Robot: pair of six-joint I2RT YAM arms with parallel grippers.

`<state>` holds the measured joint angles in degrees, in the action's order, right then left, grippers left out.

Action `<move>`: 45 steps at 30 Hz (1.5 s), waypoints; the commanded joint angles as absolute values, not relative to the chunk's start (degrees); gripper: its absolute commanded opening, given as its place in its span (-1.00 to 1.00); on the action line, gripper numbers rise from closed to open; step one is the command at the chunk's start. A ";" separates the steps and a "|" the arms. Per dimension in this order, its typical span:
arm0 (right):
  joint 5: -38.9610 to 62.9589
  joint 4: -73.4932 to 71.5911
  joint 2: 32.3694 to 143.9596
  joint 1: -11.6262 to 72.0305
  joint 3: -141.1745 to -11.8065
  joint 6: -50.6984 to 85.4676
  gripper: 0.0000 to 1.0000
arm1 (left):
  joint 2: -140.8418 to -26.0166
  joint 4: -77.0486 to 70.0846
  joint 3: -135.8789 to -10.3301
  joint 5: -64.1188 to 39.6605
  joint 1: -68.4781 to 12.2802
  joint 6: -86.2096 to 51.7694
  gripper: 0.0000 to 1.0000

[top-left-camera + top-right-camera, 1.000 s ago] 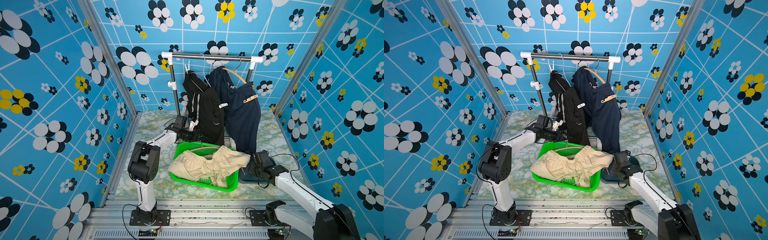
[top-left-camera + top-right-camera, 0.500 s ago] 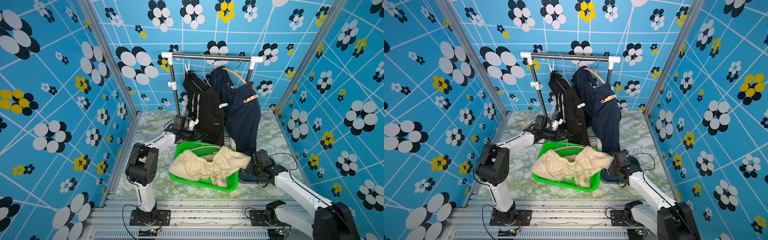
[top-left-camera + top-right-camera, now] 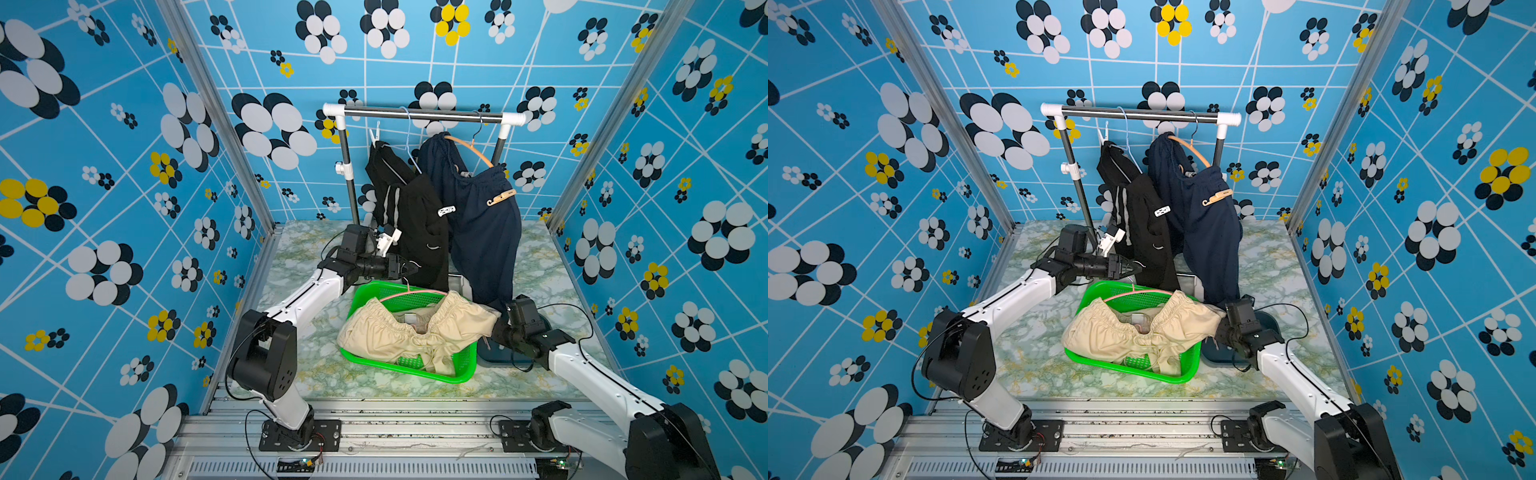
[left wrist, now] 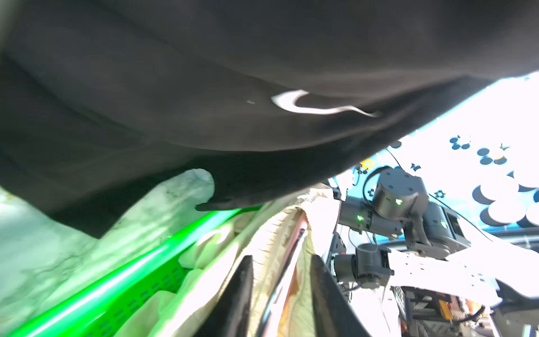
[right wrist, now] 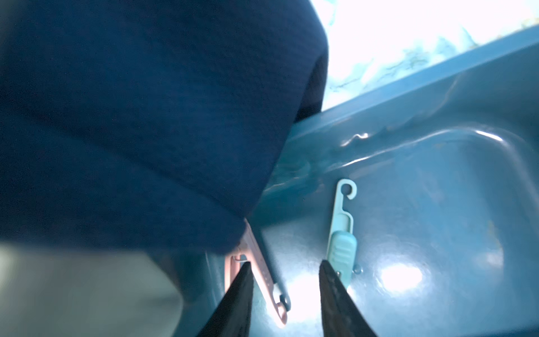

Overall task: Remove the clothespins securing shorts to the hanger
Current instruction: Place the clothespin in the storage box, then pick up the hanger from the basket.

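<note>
**Right tool seems to have let a pin go; two pairs still clipped**

Your right tool (image 5: pixel 285 264) hangs over the blue tray (image 5: pixel 437 233), fingers apart with nothing between them. It has widened over the last second, so I judge a pin has just been released. A mint clothespin (image 5: pixel 341 233) and a pinkish clothespin (image 5: pixel 262 277) lie in the tray, which sits beside the green basket (image 3: pixel 415 374) toward the worktop's right edge. Your left tool (image 3: pixel 409 268) has risen near the hem of the black shorts (image 3: pixel 419 216), fingers apart, gripping nothing. The beige shorts (image 3: pixel 386 336) lie in the basket. A white clothespin (image 3: pixel 446 210) on the black pair and a tan clothespin (image 3: pixel 500 198) on the navy shorts (image 3: pixel 486 241) remain, so those likely come next
</note>
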<state>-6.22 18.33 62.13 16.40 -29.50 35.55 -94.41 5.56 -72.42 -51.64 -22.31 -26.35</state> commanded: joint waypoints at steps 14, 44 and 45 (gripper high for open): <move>-3.80 13.82 62.73 16.13 -29.09 35.56 -0.23 | -87.84 23.93 -71.48 -49.94 -25.87 -11.73 0.26; -1.85 15.69 55.16 16.08 -29.18 34.37 -0.32 | -85.64 25.49 -72.91 -45.97 -27.51 0.71 -1.00; -1.88 16.23 54.59 16.09 -29.47 34.20 -0.33 | -85.20 25.88 -73.07 -45.99 -27.52 1.15 -1.00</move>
<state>-2.59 14.72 56.21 16.40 -29.50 35.16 -87.85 25.15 -71.66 -45.60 -26.85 -1.43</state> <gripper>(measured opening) 0.337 0.068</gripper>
